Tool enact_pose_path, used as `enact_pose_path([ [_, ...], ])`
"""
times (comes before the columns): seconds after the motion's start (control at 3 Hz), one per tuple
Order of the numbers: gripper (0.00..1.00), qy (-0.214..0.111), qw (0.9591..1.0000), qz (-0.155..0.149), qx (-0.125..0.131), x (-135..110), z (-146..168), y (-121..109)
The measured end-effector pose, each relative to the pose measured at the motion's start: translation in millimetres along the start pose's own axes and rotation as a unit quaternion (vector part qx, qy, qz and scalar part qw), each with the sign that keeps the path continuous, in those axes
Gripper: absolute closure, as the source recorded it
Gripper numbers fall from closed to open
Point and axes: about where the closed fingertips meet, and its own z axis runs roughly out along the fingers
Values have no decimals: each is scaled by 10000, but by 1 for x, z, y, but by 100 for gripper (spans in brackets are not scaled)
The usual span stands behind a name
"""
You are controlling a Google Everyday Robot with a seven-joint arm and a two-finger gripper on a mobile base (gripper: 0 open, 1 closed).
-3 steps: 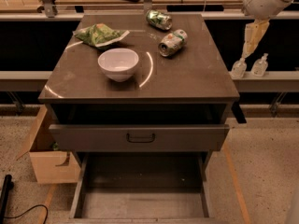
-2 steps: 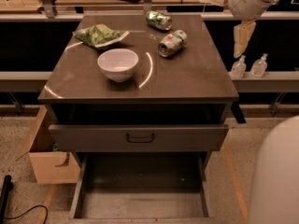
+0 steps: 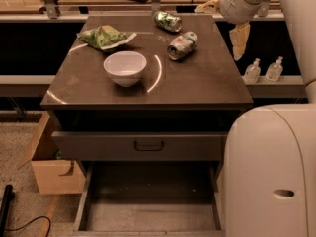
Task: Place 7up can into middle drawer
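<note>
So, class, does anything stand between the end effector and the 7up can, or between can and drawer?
Nothing visible. The end effector hangs right of the 7up can, only bare tabletop between. The darker can lies behind it, the bowl to its left. The middle drawer stands open, floor bare.

On my desk [image 3: 207, 85] the bowl [image 3: 124, 68] sits left of centre, with the snack bag [image 3: 104, 36] behind it at the far left. The 7up can [image 3: 181, 45] lies on its side to the right of the bowl and farther back, and a second can [image 3: 168, 21] lies just behind it. My end effector [image 3: 239, 37] hangs off the far right corner. Under the drawer front [image 3: 148, 145], the middle drawer [image 3: 148, 215] stands pulled out. A cardboard box [image 3: 52, 174] sits on the floor to its left.
</note>
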Motion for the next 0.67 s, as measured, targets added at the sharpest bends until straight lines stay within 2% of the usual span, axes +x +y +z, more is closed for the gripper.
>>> enact_pose_path([
  [0.67,0,193,9966,-466,-647,-7,41,-17],
])
